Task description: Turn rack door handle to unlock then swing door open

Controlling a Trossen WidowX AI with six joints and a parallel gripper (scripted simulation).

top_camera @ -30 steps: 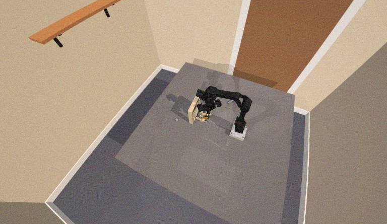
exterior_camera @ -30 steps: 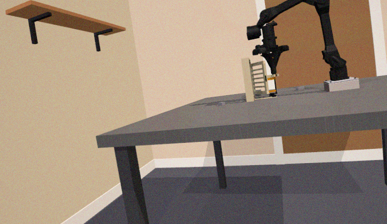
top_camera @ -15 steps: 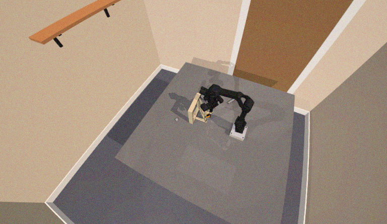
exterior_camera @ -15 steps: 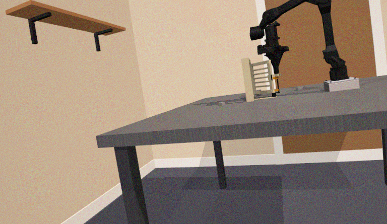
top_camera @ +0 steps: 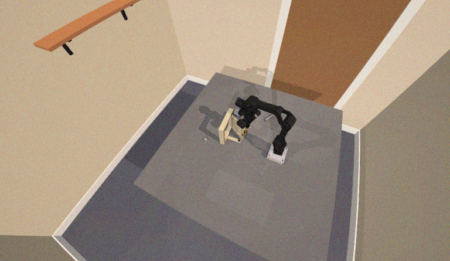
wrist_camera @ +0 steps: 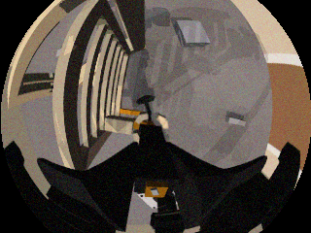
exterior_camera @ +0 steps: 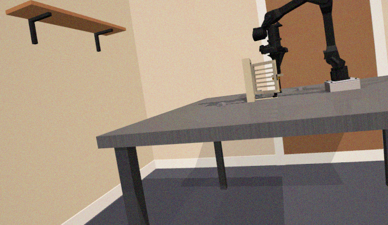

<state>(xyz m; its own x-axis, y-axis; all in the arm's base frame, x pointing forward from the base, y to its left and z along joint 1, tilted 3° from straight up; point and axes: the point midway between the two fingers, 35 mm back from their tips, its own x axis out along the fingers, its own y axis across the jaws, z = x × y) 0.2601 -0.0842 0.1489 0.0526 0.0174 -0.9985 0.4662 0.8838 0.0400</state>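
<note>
The pale rack frame (top_camera: 222,136) (exterior_camera: 248,81) stands upright on the table (top_camera: 186,165) (exterior_camera: 183,122). Its slatted door (exterior_camera: 263,63) (wrist_camera: 60,97) stands partly open, at a clear slant to the frame; whether the angle reaches 80 degrees is not shown, but it looks well short of that. My gripper (top_camera: 244,128) (exterior_camera: 279,72) (wrist_camera: 152,147) points down at the door's free edge, shut on the upright handle (exterior_camera: 280,85). The handle is dark with orange mounts. The fingers hide most of it, so its exact turn is hard to read.
A small grey block (top_camera: 205,139) (exterior_camera: 222,104) lies beyond the frame. Another small piece (top_camera: 268,117) (exterior_camera: 300,88) lies between the rack and the back edge. A flat grey block (wrist_camera: 192,31) shows past the door. The arm's white base (top_camera: 276,158) (exterior_camera: 343,84) stands to the right.
</note>
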